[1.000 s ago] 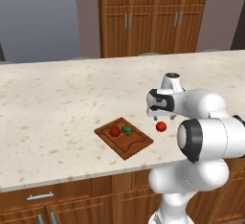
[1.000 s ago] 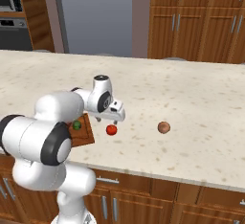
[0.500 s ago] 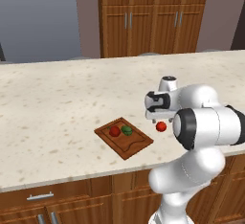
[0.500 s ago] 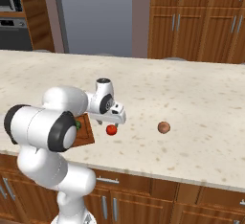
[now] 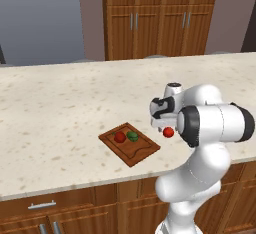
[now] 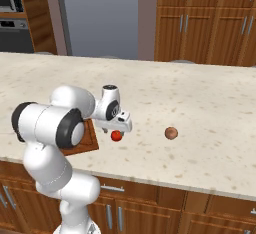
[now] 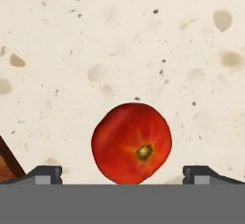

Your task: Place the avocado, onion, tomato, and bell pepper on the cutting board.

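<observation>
Item: tomato (image 7: pixel 131 143), smooth bright red ball, resting on the speckled surface (image 5: pixel 60 108) just beside the cutting board (image 5: pixel 130 143), directly beneath the gripper (image 7: pixel 122 173). Fingers (image 7: pixel 45 174): released, spread wide to either side of the fruit, nothing held. Board contents: bell pepper (image 5: pixel 120 137) and avocado (image 5: pixel 132 136), touching or nearly so, near the board's middle. Onion (image 6: pixel 171 133): on the surface, well apart from the board, on the far side of the tomato. Hazards, as judged: a round, slick fruit may roll or squirt out if the fingers close off-centre or too high; a descent that is slightly off could nudge it away; a careless set-down on the board could knock the two items already there off it.
</observation>
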